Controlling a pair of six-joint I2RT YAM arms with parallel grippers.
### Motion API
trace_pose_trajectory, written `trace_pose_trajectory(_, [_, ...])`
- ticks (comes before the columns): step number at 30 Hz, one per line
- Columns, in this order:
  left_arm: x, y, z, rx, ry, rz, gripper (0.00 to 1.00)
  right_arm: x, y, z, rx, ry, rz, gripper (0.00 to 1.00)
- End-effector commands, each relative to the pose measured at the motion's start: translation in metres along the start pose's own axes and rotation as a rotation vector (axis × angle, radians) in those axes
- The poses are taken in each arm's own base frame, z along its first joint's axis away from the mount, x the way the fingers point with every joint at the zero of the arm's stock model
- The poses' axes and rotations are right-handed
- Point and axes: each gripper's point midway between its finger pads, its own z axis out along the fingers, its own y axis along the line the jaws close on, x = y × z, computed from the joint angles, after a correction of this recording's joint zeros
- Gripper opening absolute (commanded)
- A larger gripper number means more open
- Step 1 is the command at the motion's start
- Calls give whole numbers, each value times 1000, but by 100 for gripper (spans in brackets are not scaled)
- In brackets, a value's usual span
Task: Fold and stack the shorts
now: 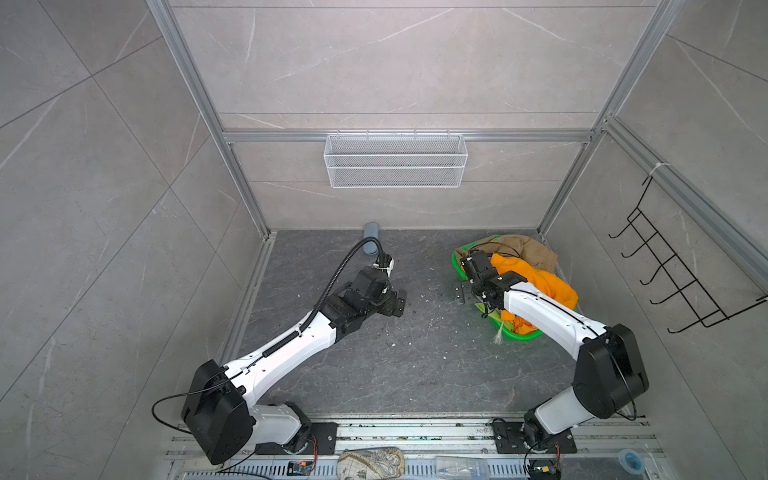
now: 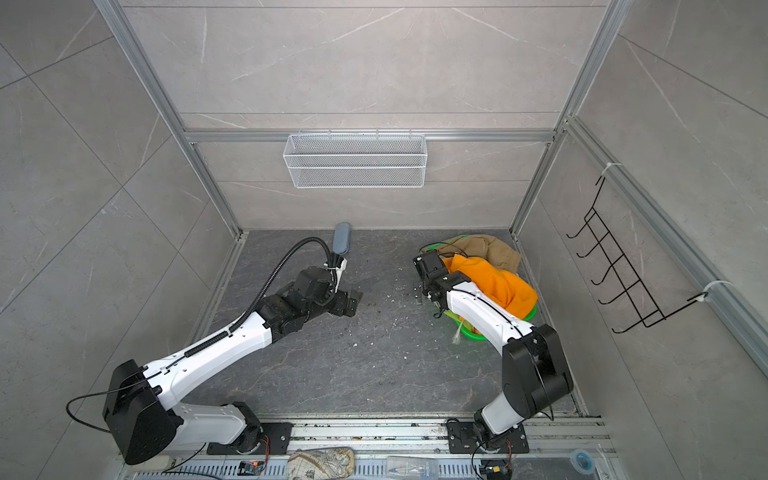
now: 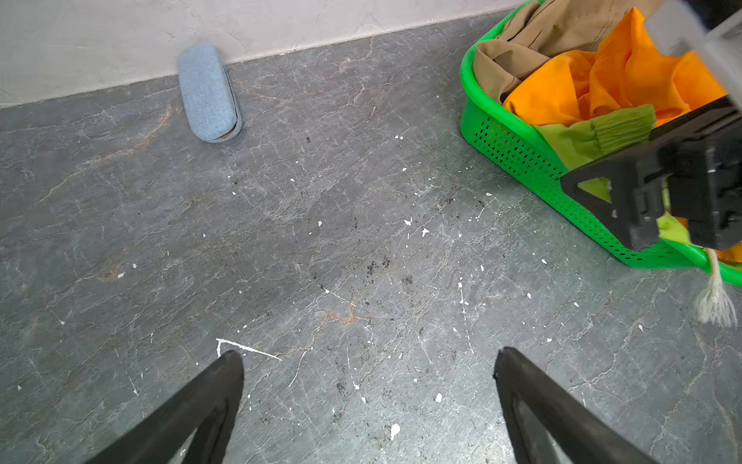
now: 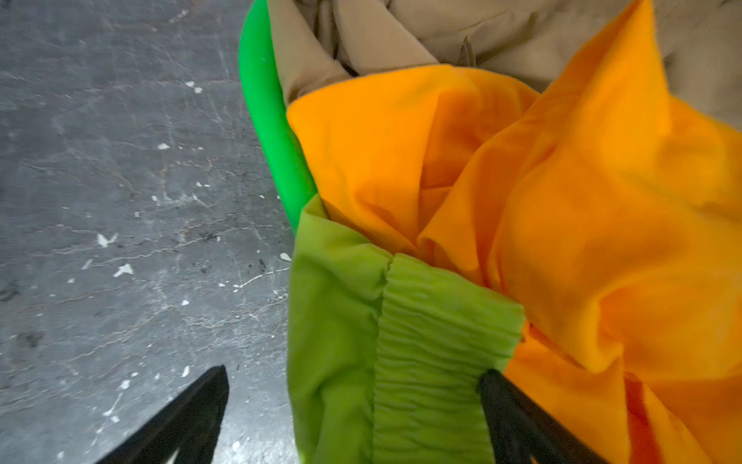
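Orange shorts [image 4: 562,209], khaki shorts [image 4: 441,32], lime shorts [image 4: 401,341], green perforated basket [image 3: 518,152].

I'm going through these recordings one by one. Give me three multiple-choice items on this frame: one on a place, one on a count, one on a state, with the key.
1. Where do the orange shorts lie?
A. in the green basket
B. spread flat beside it
C. hung on a hook

2. How many pairs of shorts show in the basket?
A. one
B. three
C. five

3. The right pincer is:
A. shut on the orange shorts
B. shut on the basket's rim
C. open

Key:
1 A: the orange cloth is heaped inside the basket's walls.
2 B: the orange shorts, khaki shorts and lime shorts all show.
3 C: in the right wrist view its fingers stand wide apart, with the lime waistband between them.
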Motion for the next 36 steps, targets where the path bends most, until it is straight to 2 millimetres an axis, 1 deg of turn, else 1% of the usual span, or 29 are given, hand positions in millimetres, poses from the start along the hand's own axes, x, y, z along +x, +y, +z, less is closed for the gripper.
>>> trace_pose_trajectory(1, [-2, 0, 8, -3, -15, 30, 100, 5, -8, 14, 90, 12, -52, 99])
trace_pose_trajectory(5, [-3, -1, 16, -9, -6, 43, 100, 12, -10, 26, 135, 42, -85, 99])
trace_pose_trajectory(7, [-2, -2, 21, -11, 1, 50, 100, 14, -13, 31, 159, 43, -87, 95])
trace_pose_trajectory(10, [-1, -3, 29, -16, 14, 58, 100, 15, -20, 33, 215, 20, -66, 76])
trace_pose_trajectory(11, [-1, -2, 32, -21, 19, 64, 100, 15, -24, 34, 235, 17, -61, 67])
trace_pose_trajectory(13, [-2, -2, 37, -28, 21, 68, 100, 13, -30, 34, 276, 7, -48, 39])
trace_pose_trajectory(15, [-3, -1, 41, -41, 24, 76, 100, 11, -30, 36, 287, 3, -53, 28])
trace_pose_trajectory(17, [-4, 1, 46, -56, 23, 84, 100, 8, -32, 39, 301, -3, -56, 23])
trace_pose_trajectory(19, [-6, 0, 51, -61, 26, 96, 100, 3, -36, 42, 318, -8, -47, 16])
trace_pose_trajectory(22, [-10, -3, 58, -60, 35, 108, 100, -5, -44, 49, 299, -6, -3, 15])
trace_pose_trajectory(23, [-10, -4, 61, -59, 40, 111, 100, -8, -46, 51, 281, -6, 14, 20])
trace_pose_trajectory(24, [-11, -5, 64, -58, 42, 116, 100, -13, -48, 53, 252, -13, 41, 29])
trace_pose_trajectory(25, [-11, -5, 66, -61, 46, 120, 100, -18, -48, 54, 227, -24, 54, 32])
trace_pose_trajectory(27, [-12, -6, 72, -63, 53, 126, 100, -31, -49, 55, 211, -53, 52, 30])
trace_pose_trajectory(31, [-14, -7, 82, -71, 59, 135, 100, -51, -46, 65, 211, -69, 6, 27])
trace_pose_trajectory(36, [-19, -8, 93, -83, 68, 151, 100, -69, -43, 84, 175, -101, -43, 30])
